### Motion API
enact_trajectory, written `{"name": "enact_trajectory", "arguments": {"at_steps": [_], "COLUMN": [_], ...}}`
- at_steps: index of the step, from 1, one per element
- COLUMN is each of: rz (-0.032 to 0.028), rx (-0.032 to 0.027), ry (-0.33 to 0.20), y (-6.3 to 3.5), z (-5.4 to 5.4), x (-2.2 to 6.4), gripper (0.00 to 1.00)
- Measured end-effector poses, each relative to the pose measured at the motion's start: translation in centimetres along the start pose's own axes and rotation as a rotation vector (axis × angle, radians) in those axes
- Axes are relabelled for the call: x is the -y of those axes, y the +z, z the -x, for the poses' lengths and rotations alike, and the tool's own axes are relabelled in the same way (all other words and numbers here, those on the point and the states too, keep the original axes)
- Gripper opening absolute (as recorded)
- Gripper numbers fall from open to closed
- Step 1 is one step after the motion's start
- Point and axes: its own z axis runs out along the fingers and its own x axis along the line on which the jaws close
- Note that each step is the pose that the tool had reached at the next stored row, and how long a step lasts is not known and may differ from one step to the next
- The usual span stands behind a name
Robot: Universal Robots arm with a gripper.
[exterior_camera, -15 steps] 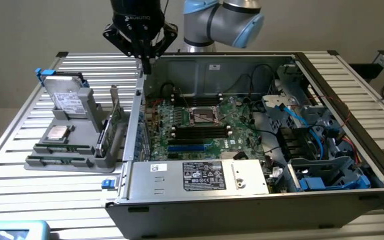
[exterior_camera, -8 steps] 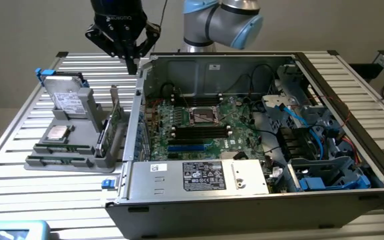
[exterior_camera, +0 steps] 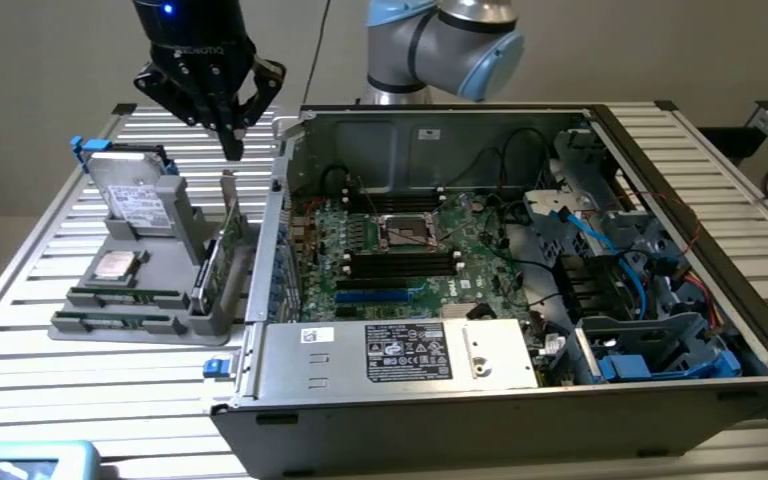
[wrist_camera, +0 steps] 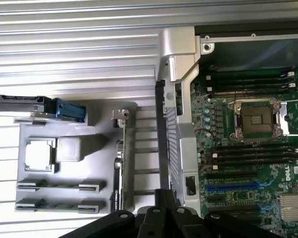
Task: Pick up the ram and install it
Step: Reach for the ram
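Two ram sticks (exterior_camera: 124,297) lie edge-up in slots at the near end of a grey holder tray (exterior_camera: 144,330), on the exterior view's left. In the wrist view the ram (wrist_camera: 57,186) appears as two thin parallel strips. My gripper (exterior_camera: 233,145) hangs high above the tray's far end, near the open computer case (exterior_camera: 357,400), fingers pinched together and holding nothing. Its black fingers (wrist_camera: 164,203) point down between tray and case. The motherboard (exterior_camera: 471,285) lies flat inside the case, with black memory slots (exterior_camera: 398,265) beside the processor socket (wrist_camera: 256,119).
On the tray also stand a silver hard drive (exterior_camera: 137,195), a processor chip (exterior_camera: 117,265) and an upright green expansion card (exterior_camera: 231,250). Blue cables and drive cages (exterior_camera: 651,350) crowd the case on the exterior view's right. The slatted metal table (exterior_camera: 77,400) spreads around everything.
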Motion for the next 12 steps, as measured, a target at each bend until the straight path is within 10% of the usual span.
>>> {"name": "enact_trajectory", "arguments": {"at_steps": [12], "rz": [0.0001], "rx": [0.0000], "ry": [0.000], "y": [1.04], "z": [-3.5], "x": [1.52], "gripper": [0.11]}}
